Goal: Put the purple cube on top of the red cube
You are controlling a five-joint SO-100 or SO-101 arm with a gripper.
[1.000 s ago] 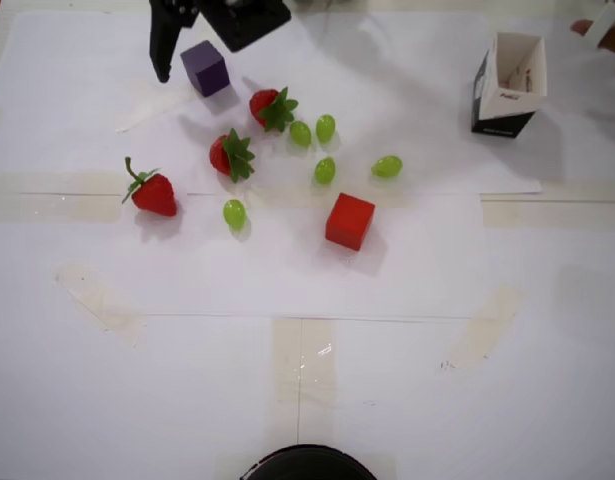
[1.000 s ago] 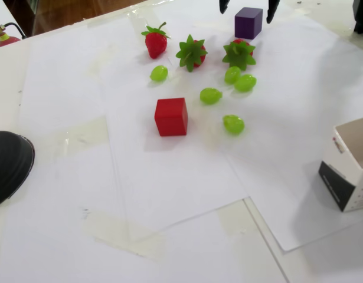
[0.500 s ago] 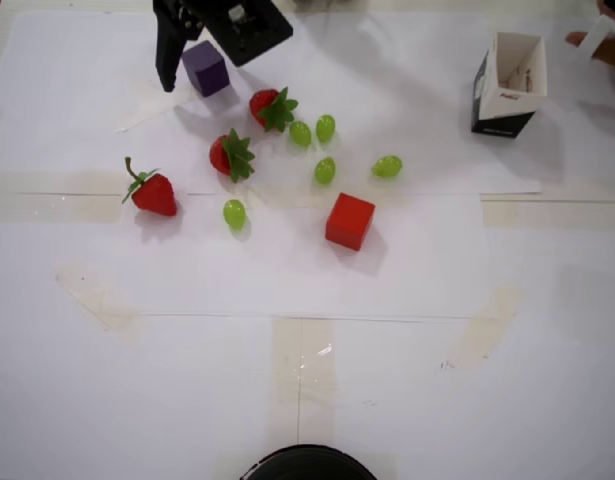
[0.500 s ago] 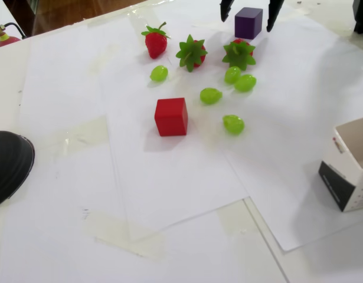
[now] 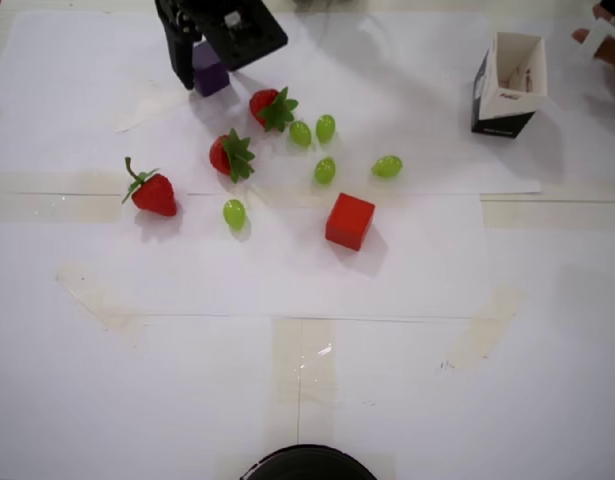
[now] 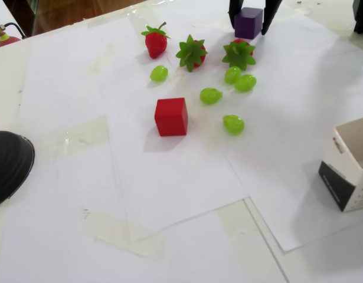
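The purple cube (image 5: 212, 81) (image 6: 248, 25) rests on the white paper at the far edge, partly hidden under the arm in the overhead view. My black gripper (image 5: 205, 78) (image 6: 249, 15) has come down over it, one finger against each side, and looks shut on it. The red cube (image 5: 349, 221) (image 6: 171, 116) sits alone near the middle of the paper, well away from the gripper, with nothing on top.
Three strawberries (image 5: 154, 191) (image 5: 230, 155) (image 5: 270, 107) and several green grapes (image 5: 325, 170) lie between the two cubes. An open white-and-black box (image 5: 509, 85) (image 6: 352, 171) stands off to one side. A black round object (image 5: 307, 465) (image 6: 7, 165) sits at the table's edge.
The gripper has come down over the purple cube and its fingers have drawn in against the cube's sides. The cube itself has not shifted.
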